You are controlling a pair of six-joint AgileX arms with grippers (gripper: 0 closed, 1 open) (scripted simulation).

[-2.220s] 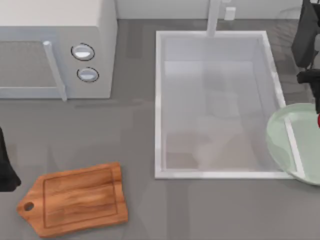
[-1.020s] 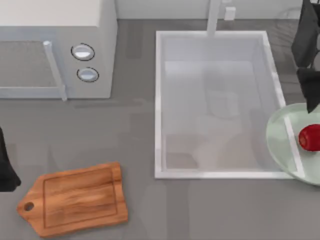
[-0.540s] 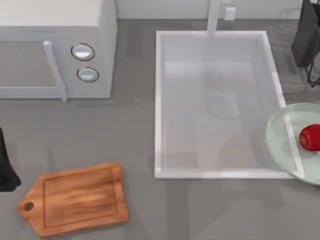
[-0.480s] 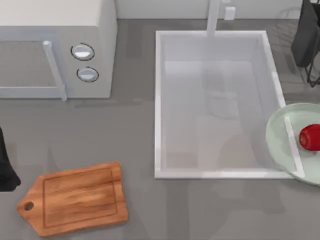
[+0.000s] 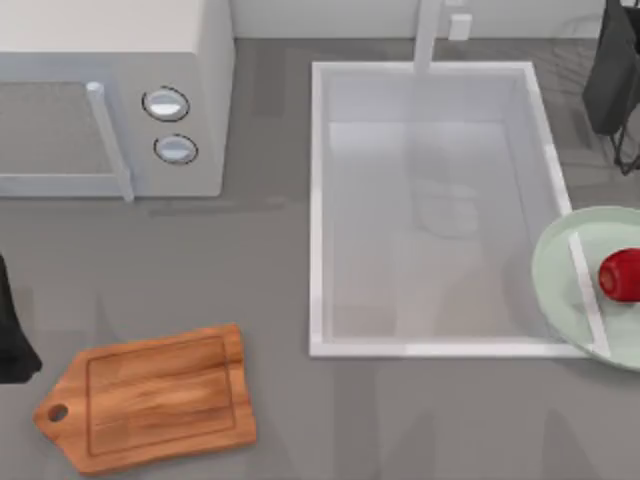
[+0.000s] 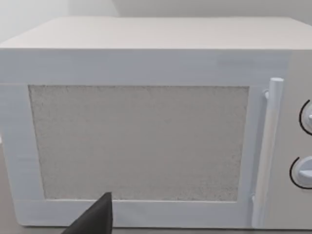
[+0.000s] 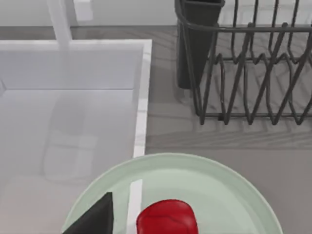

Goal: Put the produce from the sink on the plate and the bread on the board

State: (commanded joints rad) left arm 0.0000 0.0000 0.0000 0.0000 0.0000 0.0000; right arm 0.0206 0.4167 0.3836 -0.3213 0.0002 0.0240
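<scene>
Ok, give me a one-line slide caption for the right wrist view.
Small glossy red produce resting on the round mint-green plate, beside the white sink and a dark wire dish rack.

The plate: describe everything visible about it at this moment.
The plate is large, round, pale mint-green and glossy, with a lighter rim. It lies flat at the table's right side, overlapping the sink's right rim near its lower corner; the rim shows through it as a white stripe. The small red produce rests on it, with no gripper touching either. A dark wire dish rack stands beyond it.
</scene>
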